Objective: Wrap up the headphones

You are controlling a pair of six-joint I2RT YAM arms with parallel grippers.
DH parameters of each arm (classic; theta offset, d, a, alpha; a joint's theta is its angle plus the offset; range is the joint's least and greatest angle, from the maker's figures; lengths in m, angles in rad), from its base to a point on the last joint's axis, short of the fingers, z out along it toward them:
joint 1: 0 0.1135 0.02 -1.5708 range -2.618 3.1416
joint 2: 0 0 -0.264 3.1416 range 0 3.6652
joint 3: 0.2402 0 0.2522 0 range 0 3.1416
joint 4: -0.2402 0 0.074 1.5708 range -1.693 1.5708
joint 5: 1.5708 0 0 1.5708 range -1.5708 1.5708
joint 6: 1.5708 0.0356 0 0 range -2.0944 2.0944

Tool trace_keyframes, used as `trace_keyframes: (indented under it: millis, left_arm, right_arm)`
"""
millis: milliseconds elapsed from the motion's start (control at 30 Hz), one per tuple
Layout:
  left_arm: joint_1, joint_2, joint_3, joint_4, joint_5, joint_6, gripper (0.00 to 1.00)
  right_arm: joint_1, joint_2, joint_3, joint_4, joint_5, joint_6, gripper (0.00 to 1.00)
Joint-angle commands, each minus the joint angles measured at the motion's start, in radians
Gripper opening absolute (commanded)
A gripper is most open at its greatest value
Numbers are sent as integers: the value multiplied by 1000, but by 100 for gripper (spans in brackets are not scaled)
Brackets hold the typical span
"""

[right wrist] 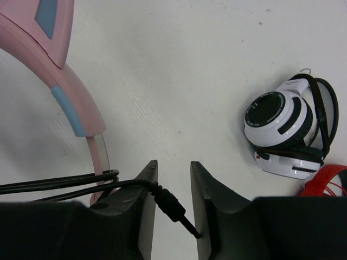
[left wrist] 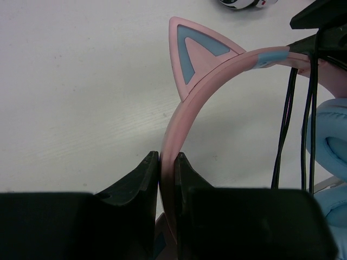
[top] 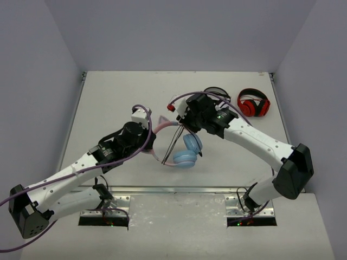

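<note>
The headphones (top: 183,155) are held up over mid-table, with light-blue earcups and a pink headband (left wrist: 217,70) bearing a cat ear (left wrist: 195,51). My left gripper (top: 155,131) is shut on the headband, which runs straight between its jaws in the left wrist view (left wrist: 167,157). The thin black cable (left wrist: 284,124) hangs in several strands across the headband near the earcup (left wrist: 331,135). My right gripper (top: 184,122) is just right of the headband. In the right wrist view (right wrist: 173,165) its jaws stand narrowly apart, with the cable's plug (right wrist: 172,205) hanging slantwise across the gap.
White-and-black headphones (right wrist: 282,130) lie just beyond my right gripper, partly hidden by the arm in the top view (top: 217,91). Red-and-black headphones (top: 254,104) lie at the back right. Walls enclose the table on three sides.
</note>
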State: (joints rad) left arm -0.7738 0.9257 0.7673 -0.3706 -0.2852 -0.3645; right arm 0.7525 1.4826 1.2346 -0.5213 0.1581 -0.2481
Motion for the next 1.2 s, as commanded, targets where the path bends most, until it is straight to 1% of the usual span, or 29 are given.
trace_keyframes:
  millis: [0, 133, 233, 367, 467, 600, 667, 700, 733, 767, 800, 833, 867, 900, 933, 1033, 1067, 1100, 1167]
  left_arm:
    - [-12, -41, 69, 61, 43, -7, 0]
    - [-12, -48, 82, 74, 57, -4, 1]
    - [-12, -60, 86, 104, 83, 2, 0]
    - [-12, -64, 104, 110, 81, 12, 0]
    - [-13, -64, 118, 121, 83, 21, 0]
    - [-12, -50, 141, 114, 72, 22, 0]
    - [-12, -44, 156, 107, 67, 38, 0]
    - [-12, -31, 180, 93, 63, 41, 0]
    - [-12, -24, 196, 85, 58, 59, 0]
    - [-9, -13, 211, 78, 58, 68, 0]
    - [-5, 10, 243, 64, 60, 76, 1]
    - [2, 34, 260, 58, 67, 91, 0]
    - [8, 35, 274, 56, 79, 94, 0]
    - [14, 53, 291, 68, 127, 98, 0]
    - [28, 62, 297, 74, 154, 104, 0]
    - [50, 108, 313, 104, 230, 131, 0]
    - [56, 145, 317, 108, 250, 145, 0]
    - [74, 165, 325, 108, 285, 160, 0]
    - [99, 227, 349, 120, 352, 197, 0]
  right_arm:
    - [-42, -13, 23, 47, -28, 20, 31]
    - [-94, -38, -13, 72, -92, 69, 40]
    - [-140, -50, -20, 75, -153, 108, 44]
    - [-203, -50, -11, 52, -265, 161, 49]
    - [-226, -47, -12, 44, -290, 190, 53]
    - [-252, -48, -24, 41, -301, 234, 54]
    - [-284, -44, -35, 30, -307, 251, 55]
    - [-300, -44, -40, 27, -299, 306, 55]
    - [-339, -45, -46, 23, -286, 335, 59]
    - [-361, -51, -53, 18, -243, 372, 71]
    - [-390, -56, -58, 12, -224, 448, 72]
    - [-451, -73, -64, -9, -201, 484, 91]
    - [-481, -87, -70, -20, -180, 525, 99]
    - [-508, -102, -76, -41, -160, 605, 99]
    - [-550, -122, -86, -51, -128, 634, 99]
    - [-579, -186, -101, -120, -22, 678, 99]
    - [-581, -215, -95, -141, 33, 687, 99]
    - [-581, -232, -90, -185, 62, 694, 99]
    - [-581, -281, -92, -215, 118, 707, 99]
